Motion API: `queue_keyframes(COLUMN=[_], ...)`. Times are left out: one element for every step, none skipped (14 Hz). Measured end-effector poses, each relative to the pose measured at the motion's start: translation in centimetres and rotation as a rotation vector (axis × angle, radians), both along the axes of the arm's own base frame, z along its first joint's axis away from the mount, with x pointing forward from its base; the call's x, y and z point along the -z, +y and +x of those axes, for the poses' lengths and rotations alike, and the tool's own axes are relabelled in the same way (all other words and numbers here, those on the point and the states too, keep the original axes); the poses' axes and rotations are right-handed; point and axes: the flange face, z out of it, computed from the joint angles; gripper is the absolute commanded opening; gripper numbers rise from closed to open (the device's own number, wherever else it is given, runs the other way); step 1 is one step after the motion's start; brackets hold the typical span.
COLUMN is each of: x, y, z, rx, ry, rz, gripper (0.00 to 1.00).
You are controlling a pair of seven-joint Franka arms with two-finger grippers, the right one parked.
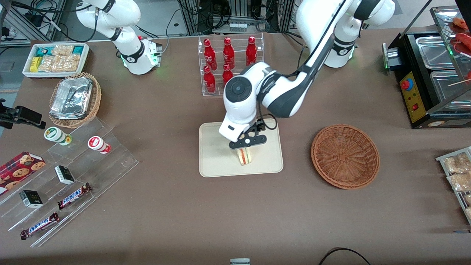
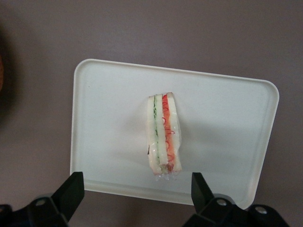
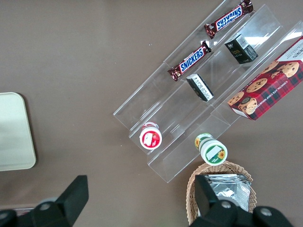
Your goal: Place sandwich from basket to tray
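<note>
The sandwich, a wrapped wedge with red, orange and green layers, stands on its edge on the cream tray, near the middle of the tray. My left gripper hangs well above it, open and empty. In the left wrist view the sandwich rests on the tray, and the gripper has its fingers spread wide, clear of the sandwich. The reddish-brown wicker basket stands empty beside the tray, toward the working arm's end of the table.
A clear rack of red bottles stands farther from the front camera than the tray. A clear stepped shelf with snack bars and cups, a tan basket with a foil container and a white snack bin lie toward the parked arm's end. A black food warmer stands at the working arm's end.
</note>
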Motion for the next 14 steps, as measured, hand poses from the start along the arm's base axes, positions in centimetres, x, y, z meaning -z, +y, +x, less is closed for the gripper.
queue_keyframes(x=[-1.5, -2.8, -3.4, -3.6, -3.4, -3.4, -3.6, -3.8, -4.0, -4.4, -5.0, -5.8, -6.8, -7.8], y=[1.4, 3.1, 5.1, 7.0, 8.7, 10.7, 13.0, 15.6, 18.3, 21.1, 23.9, 26.6, 29.0, 30.9], z=[0.7, 1.7, 2.7, 3.4, 4.3, 5.5, 6.7, 7.8, 8.5, 9.1, 9.5, 9.7, 9.7, 9.4], rx=[-0.018, -0.037, -0.036, -0.016, -0.004, 0.001, 0.017, 0.043, 0.068, 0.09, 0.114, 0.141, 0.166, 0.192], ry=[-0.005, -0.006, 0.011, 0.037, 0.055, 0.063, 0.069, 0.078, 0.087, 0.095, 0.099, 0.099, 0.095, 0.093], rz=[-0.003, -0.002, 0.011, 0.029, 0.04, 0.043, 0.04, 0.039, 0.037, 0.034, 0.029, 0.023, 0.017, 0.013], gripper=[1.0, 1.0, 1.0, 1.0, 1.0, 1.0, 1.0, 1.0, 1.0, 1.0, 1.0, 1.0, 1.0, 1.0])
